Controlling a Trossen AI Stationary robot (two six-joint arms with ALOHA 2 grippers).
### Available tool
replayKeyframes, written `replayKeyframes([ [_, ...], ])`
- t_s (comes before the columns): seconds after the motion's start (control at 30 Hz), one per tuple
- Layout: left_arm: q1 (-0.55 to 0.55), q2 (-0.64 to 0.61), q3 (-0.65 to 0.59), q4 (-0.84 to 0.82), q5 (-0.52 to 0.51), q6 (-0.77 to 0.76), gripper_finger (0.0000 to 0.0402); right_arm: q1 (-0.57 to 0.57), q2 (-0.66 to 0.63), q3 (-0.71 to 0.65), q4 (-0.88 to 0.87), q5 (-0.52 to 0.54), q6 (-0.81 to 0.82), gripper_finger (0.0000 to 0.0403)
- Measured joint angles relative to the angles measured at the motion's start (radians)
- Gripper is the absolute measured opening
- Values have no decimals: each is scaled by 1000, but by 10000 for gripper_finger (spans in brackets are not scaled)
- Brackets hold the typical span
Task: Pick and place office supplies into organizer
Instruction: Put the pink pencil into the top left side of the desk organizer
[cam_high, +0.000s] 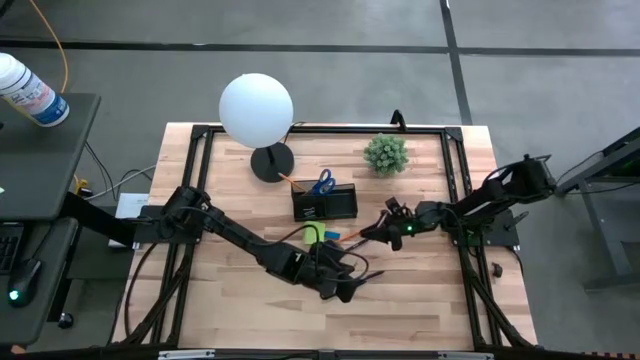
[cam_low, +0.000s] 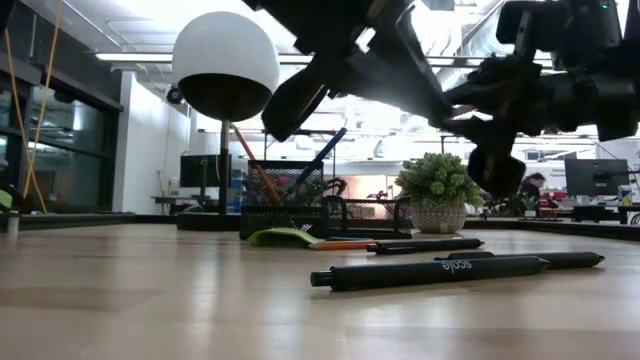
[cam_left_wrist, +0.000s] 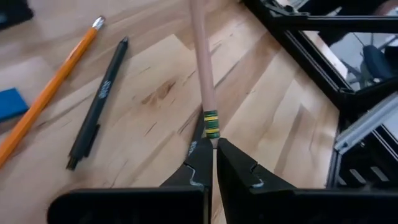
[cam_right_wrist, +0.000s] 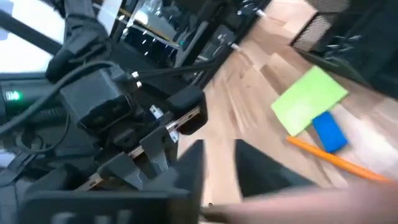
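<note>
left pincer (cam_left_wrist: 214, 146) is clamped on a bare-wood pencil (cam_left_wrist: 203, 68) right at its green and yellow band, pencil sticking out ahead over the counter (cam_left_wrist: 273, 124). that arm reaches low across the front middle of the counter. right pincer (cam_high: 385, 228) hangs just right of it, arm stretched in from the right edge; can't tell how its fingers stand. orange pencil (cam_left_wrist: 50, 93) and black pen (cam_left_wrist: 98, 102) lie side by side on the wood. organizer (cam_high: 325, 203) sits behind them, lime-green sticky-note pad (cam_high: 315, 233) in front of it.

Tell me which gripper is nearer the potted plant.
Right. The right gripper sits just in front of the potted plant; the left gripper is farther toward the table's front edge.
</note>
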Motion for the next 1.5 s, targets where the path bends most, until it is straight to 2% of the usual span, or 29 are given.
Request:
replayKeyframes([
  [0.1,7,0,5,-11,10,19,0,0,2,24,3,-13,-26,21],
  [0.13,10,1,5,-13,13,21,0,0,1,28,5,-13,-35,11],
  [0.37,11,1,7,-12,49,28,9,-21,2,48,8,-38,-55,4],
  [0.8,-22,1,8,-24,133,-1,91,-128,-1,48,82,-109,-63,1],
  [0.93,-39,1,8,-30,160,-19,102,-167,-1,126,71,-180,-107,1],
  [1.07,-68,-27,9,-94,142,-20,98,-210,-1,295,-84,-282,-230,1],
  [1.23,-126,-129,9,-360,2,-59,77,-301,-1,552,-478,-380,-490,0],
  [1.4,-189,-217,9,-565,-98,-108,56,-388,1,768,-784,-379,-750,0],
  [1.5,-212,-244,9,-627,-127,-141,47,-415,29,859,-900,-350,-863,0],
])
